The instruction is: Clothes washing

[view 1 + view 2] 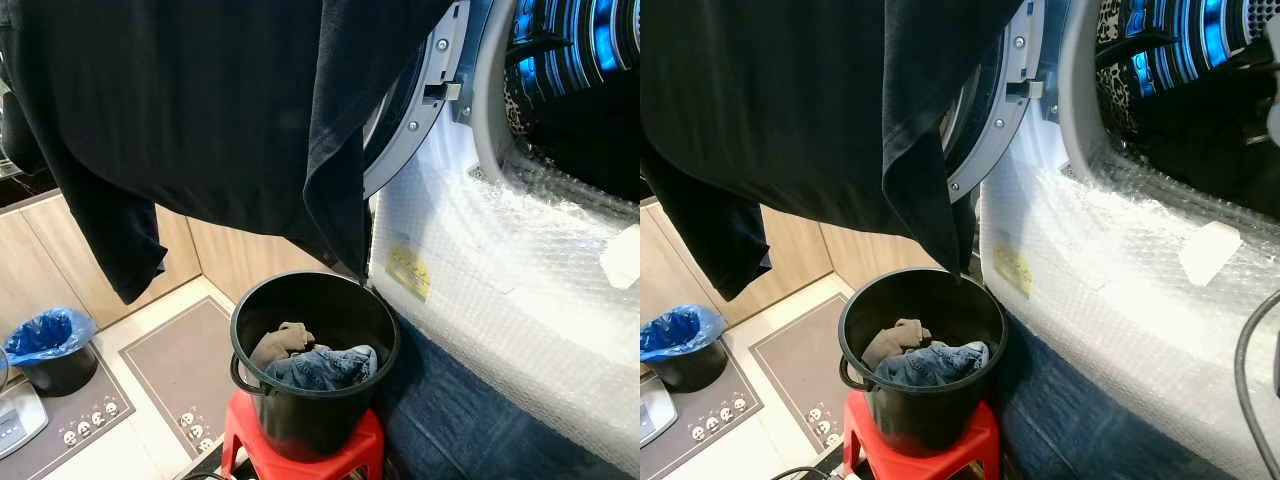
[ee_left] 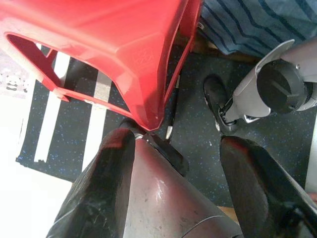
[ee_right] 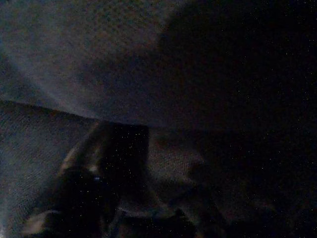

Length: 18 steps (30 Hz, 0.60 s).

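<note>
A large black garment [image 1: 220, 110] hangs across the top of the head views, its lowest tip just above a black bucket [image 1: 315, 410]. The bucket stands on a red stool [image 1: 300, 455] and holds blue jeans [image 1: 325, 368] and a beige cloth [image 1: 282, 342]. To the right is the washing machine, its door [image 1: 420, 110] swung open and its drum [image 1: 580, 80] lit blue. My right gripper [image 3: 114, 188] is dim in its wrist view, wrapped in the dark fabric it holds. My left gripper [image 2: 177, 141] hangs open beside the stool's leg [image 2: 153, 114], holding nothing.
Bubble wrap [image 1: 500, 270] covers the washer's front. A blue striped cloth [image 1: 460, 430] hangs over the lower front. A bin with a blue bag [image 1: 50, 345], a scale [image 1: 15, 420] and grey mats [image 1: 180, 360] are at left. My foot [image 2: 218, 104] stands near the stool.
</note>
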### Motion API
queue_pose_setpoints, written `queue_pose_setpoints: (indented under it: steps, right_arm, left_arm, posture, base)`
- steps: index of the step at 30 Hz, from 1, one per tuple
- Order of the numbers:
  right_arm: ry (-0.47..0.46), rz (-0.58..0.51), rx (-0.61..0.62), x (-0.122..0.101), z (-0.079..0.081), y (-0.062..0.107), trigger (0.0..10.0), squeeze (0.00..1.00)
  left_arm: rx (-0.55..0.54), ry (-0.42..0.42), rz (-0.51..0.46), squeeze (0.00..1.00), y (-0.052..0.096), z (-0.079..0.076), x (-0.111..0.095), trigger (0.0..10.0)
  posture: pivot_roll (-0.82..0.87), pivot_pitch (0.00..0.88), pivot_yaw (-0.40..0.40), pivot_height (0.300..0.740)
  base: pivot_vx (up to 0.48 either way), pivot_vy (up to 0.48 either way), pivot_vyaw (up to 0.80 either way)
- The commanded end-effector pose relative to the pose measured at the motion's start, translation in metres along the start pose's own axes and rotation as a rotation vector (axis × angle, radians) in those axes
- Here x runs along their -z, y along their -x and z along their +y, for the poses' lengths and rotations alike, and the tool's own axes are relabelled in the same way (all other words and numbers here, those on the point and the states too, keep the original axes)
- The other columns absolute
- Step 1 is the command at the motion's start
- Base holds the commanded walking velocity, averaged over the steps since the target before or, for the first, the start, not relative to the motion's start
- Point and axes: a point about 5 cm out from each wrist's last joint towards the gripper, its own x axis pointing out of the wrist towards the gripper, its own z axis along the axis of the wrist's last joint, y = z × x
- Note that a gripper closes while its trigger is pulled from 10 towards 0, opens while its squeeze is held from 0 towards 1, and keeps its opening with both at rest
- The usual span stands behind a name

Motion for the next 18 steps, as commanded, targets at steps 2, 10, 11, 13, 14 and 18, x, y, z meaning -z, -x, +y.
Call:
queue_pose_setpoints:
  steps: [2,10,11,13,14,18]
  right_arm:
    - [-0.053,-0.020,0.022,-0.005,-0.013,0.018,10.0,1.00]
    - [-0.004,-0.112,-0.046,-0.002,-0.008,0.049,10.0,1.00]
    - [-0.005,-0.112,-0.045,-0.002,-0.007,0.050,10.0,1.00]
    - [-0.006,-0.112,-0.044,-0.001,-0.006,0.052,10.0,1.00]
    - [-0.008,-0.112,-0.042,0.000,-0.006,0.054,10.0,1.00]
    - [0.015,-0.112,-0.057,0.006,-0.005,0.064,10.0,1.00]
  left_arm:
    - [0.034,-0.005,0.081,0.00,0.001,-0.009,0.017,10.0]
    - [0.034,-0.026,0.072,0.00,0.000,-0.005,0.008,10.0]
    - [0.034,-0.026,0.072,0.00,0.000,-0.005,0.008,10.0]
    - [0.034,-0.026,0.072,0.00,-0.001,-0.005,0.008,10.0]
    - [0.034,-0.026,0.072,0.00,-0.001,-0.005,0.008,10.0]
    - [0.032,-0.028,0.071,0.00,-0.001,-0.003,0.006,10.0]
  posture:
    - [-0.14,0.000,-0.016,0.740]
    - [-0.16,0.000,0.001,0.740]
    - [-0.16,0.000,0.001,0.740]
    - [-0.16,0.000,0.001,0.740]
    - [-0.16,0.000,0.001,0.740]
    - [-0.18,0.000,0.024,0.740]
  base:
    - [0.000,0.000,0.00]
    - [0.000,0.000,0.00]
    - [0.000,0.000,0.00]
    - [0.000,0.000,0.00]
    - [0.000,0.000,0.00]
    - [0.000,0.000,0.00]
